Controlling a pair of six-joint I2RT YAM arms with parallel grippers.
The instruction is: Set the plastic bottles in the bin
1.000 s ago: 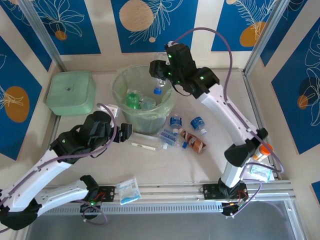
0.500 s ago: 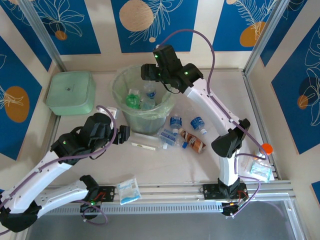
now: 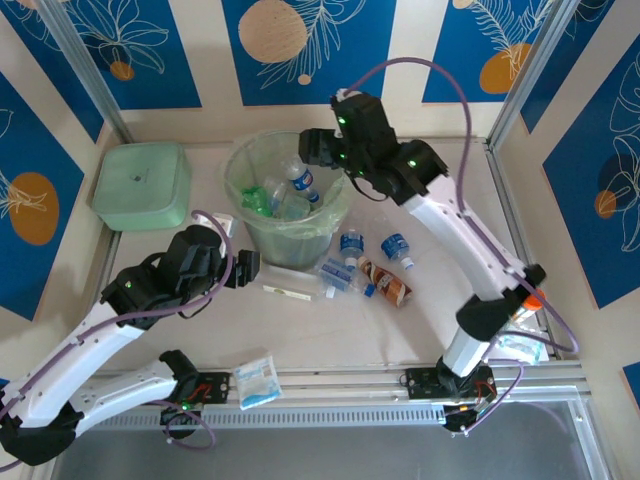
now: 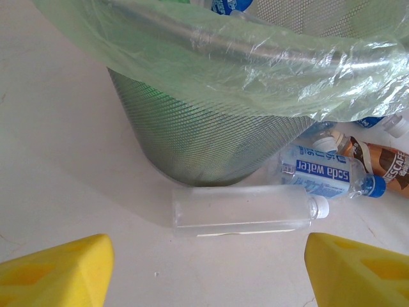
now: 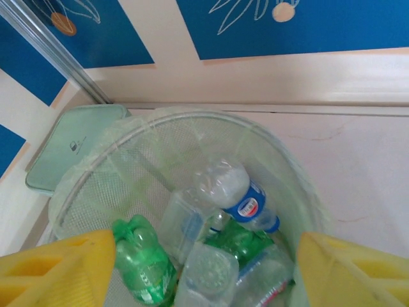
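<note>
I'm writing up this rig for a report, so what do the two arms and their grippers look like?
The left arm and right arm both have white links joined by black housings with small green lights. A purple cable loops along each. The left gripper and right gripper have blocky yellow fingers.

bin: pale-green mesh | bottles: clear with blue labels, some green, one brown-labelled | box: pale green | walls: blue, white leaf pattern | desk: cream
</note>
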